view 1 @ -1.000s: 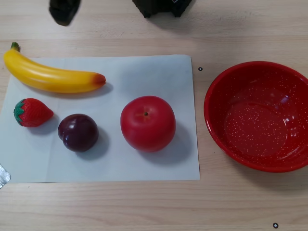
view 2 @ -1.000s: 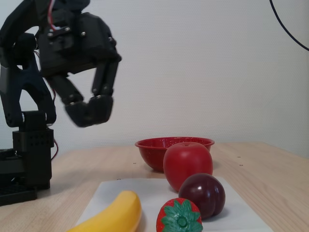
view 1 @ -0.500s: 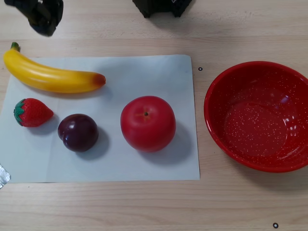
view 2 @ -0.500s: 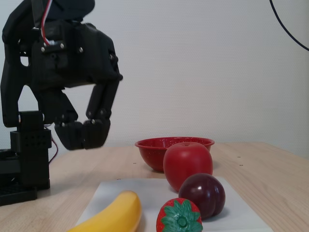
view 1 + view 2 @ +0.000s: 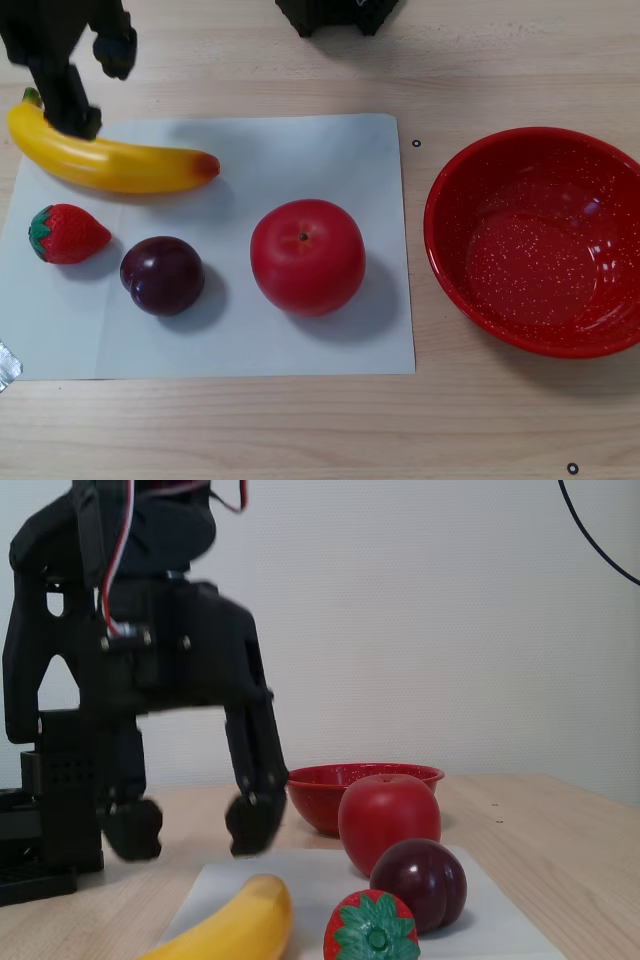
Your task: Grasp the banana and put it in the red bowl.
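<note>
White paper (image 5: 300, 150) under my spread gripper (image 5: 195, 830) — banana (image 5: 110, 160) at ten o'clock looks glossy, stiff, slippery; I'd pinch mid-body.

A white paper sheet (image 5: 300, 340) lies on the wooden table (image 5: 480, 420). On it the red apple (image 5: 307, 256) sits centrally, the dark plum (image 5: 162, 275) at its nine o'clock, the strawberry (image 5: 66, 234) farther that way. A crumpled, possibly foil scrap (image 5: 7, 365) lies at the sheet's seven o'clock.
</note>
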You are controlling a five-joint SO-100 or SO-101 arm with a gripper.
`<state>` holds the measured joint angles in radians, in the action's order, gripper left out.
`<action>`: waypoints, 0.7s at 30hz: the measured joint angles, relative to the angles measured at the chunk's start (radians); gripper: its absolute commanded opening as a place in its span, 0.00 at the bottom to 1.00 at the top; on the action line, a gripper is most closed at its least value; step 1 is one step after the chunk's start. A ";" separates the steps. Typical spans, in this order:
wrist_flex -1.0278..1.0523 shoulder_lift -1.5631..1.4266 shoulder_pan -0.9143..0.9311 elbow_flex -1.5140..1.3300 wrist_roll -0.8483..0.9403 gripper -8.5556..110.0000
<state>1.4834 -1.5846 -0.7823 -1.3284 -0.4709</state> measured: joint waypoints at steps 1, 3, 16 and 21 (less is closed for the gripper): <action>-0.018 0.000 0.000 -0.011 0.002 0.37; -0.051 0.003 -0.003 -0.014 0.002 0.41; -0.259 0.048 -0.006 -0.143 0.002 0.46; -0.334 0.048 -0.006 -0.201 0.002 0.45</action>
<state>1.1490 -1.5370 -0.7885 -1.5294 -0.4694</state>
